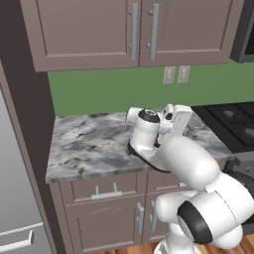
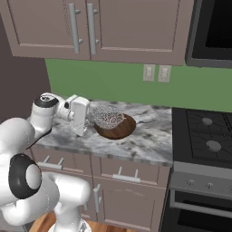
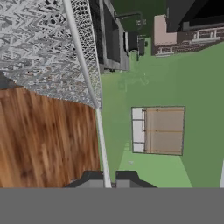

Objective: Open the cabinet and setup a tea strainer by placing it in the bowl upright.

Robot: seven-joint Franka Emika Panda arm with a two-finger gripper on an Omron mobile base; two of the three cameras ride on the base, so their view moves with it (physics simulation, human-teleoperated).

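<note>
The dark brown wood-grain bowl sits on the marble counter, and the silvery mesh tea strainer stands in it, tilted against the hand's side. My gripper reaches in sideways from the left and is shut on the strainer's thin rim. In the hand view that grey rim runs up from between my gripper's tips, with mesh above and the bowl's wood to the left. From the left base view the arm covers most of the bowl. The cabinet is in view.
Paired-door wall cabinets hang over the counter. A black stove stands to the right with a microwave above it. Drawers run below the counter edge. A dark tall panel and a grey appliance close the left.
</note>
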